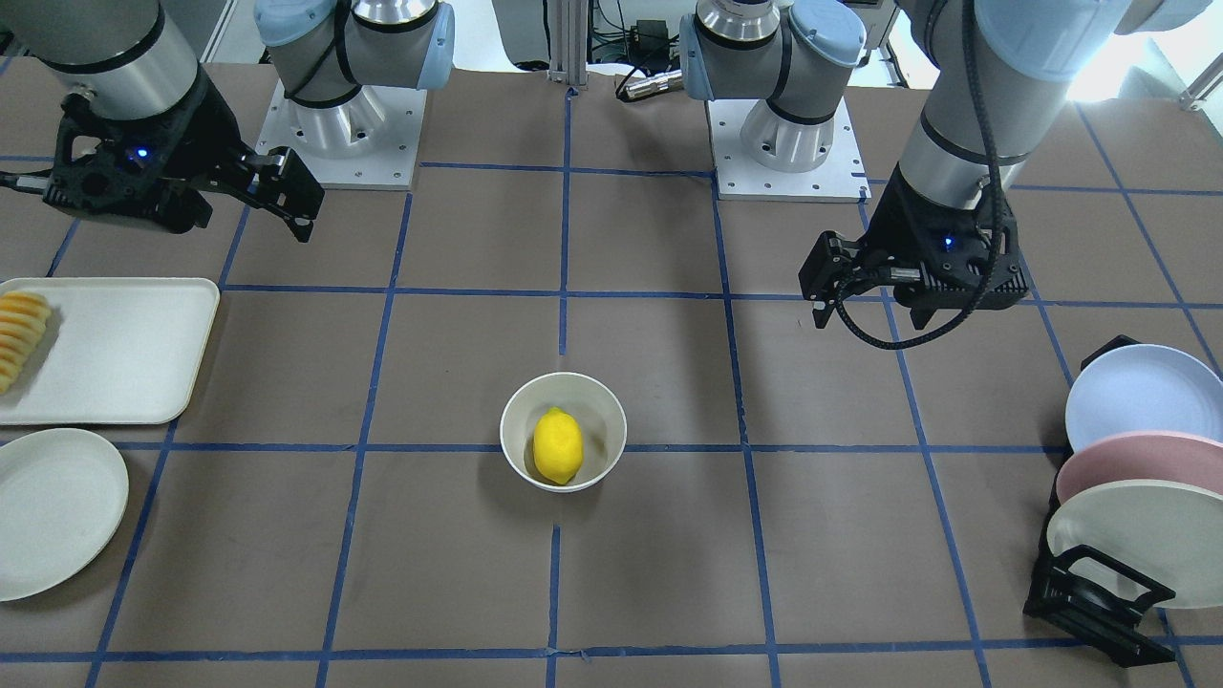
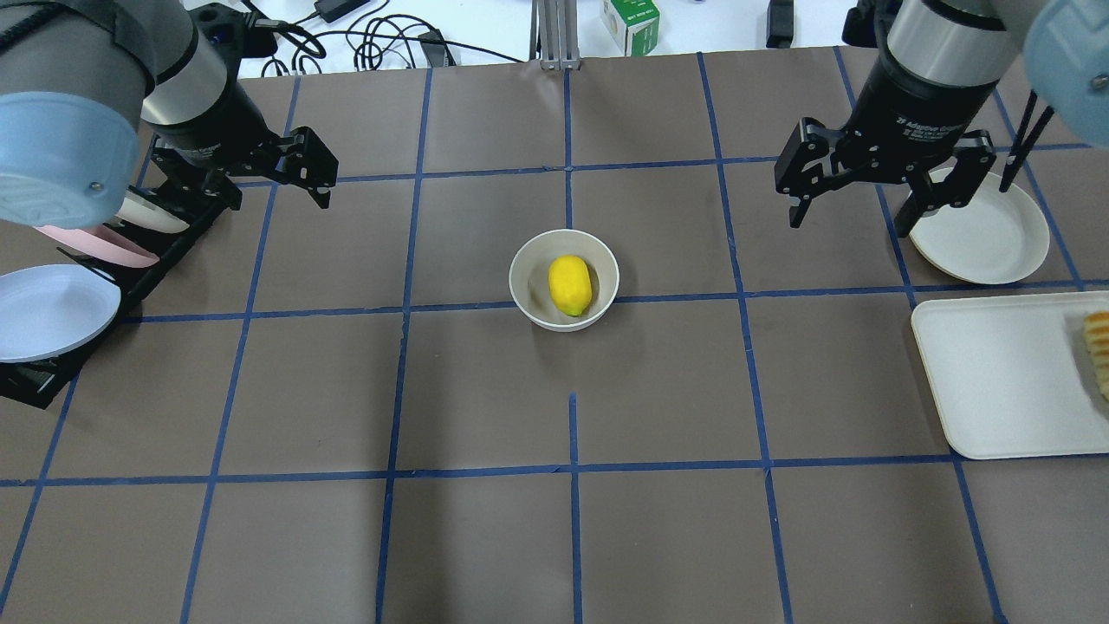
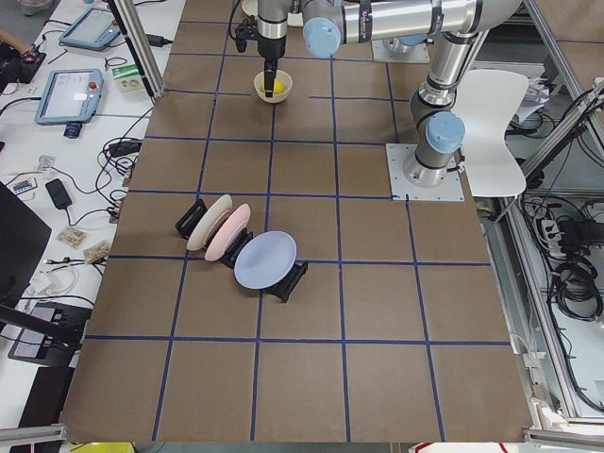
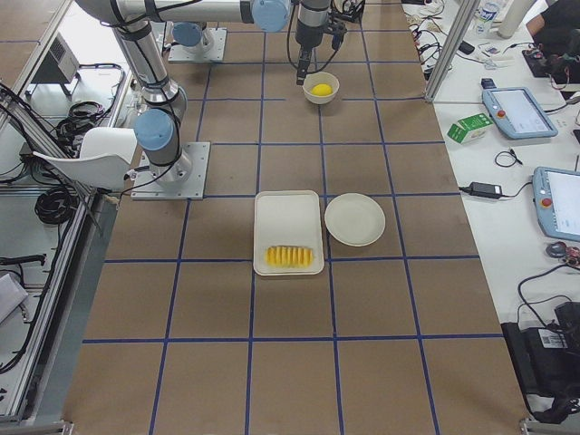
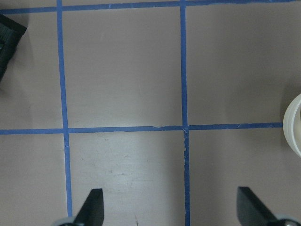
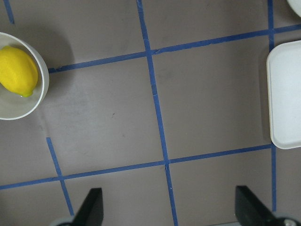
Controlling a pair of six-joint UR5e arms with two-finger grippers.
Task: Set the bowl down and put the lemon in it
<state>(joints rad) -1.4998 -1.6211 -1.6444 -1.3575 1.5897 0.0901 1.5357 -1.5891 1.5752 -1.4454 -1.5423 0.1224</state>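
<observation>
The white bowl (image 1: 598, 405) stands upright near the table's middle, with the yellow lemon (image 1: 557, 445) lying inside it. Both also show in the overhead view, the bowl (image 2: 527, 279) and the lemon (image 2: 570, 285), and at the left edge of the right wrist view, the bowl (image 6: 19, 109) and the lemon (image 6: 18, 69). My left gripper (image 2: 260, 186) is open and empty, raised well off to the bowl's left. My right gripper (image 2: 849, 221) is open and empty, raised well off to the bowl's right. Only a sliver of the bowl's rim (image 5: 295, 123) shows in the left wrist view.
A white tray (image 2: 996, 373) with a ridged, golden bread roll (image 2: 1099, 351) and a flat off-white plate (image 2: 983, 234) lie on my right side. A black rack (image 2: 173, 238) with three upright plates stands on my left side. Blue tape lines grid the brown table.
</observation>
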